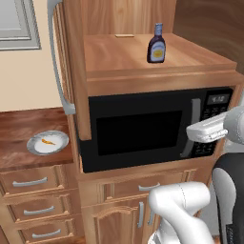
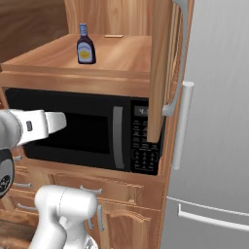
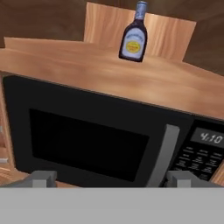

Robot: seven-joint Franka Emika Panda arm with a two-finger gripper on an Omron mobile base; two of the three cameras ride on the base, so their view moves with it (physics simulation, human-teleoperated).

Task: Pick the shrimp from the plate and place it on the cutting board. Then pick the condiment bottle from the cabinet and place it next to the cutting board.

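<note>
Pointing at the microwave (image 3: 87, 144) door, the fingers (image 3: 43, 178) stand spread wide and empty. Above and beyond them, the condiment bottle (image 3: 134, 35) stands upright on the open cabinet's shelf (image 3: 78, 61), long axis vertical: dark body, yellowish label, blue-grey cap. Down to their left, the shrimp (image 1: 47, 141) lies on the plate (image 1: 34, 147).

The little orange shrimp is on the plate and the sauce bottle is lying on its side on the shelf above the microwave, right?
Not quite. The bottle is standing upright on the shelf above the microwave, cap at the top, as the left base view shows. The rest is right: the shrimp is on the plate.
</note>
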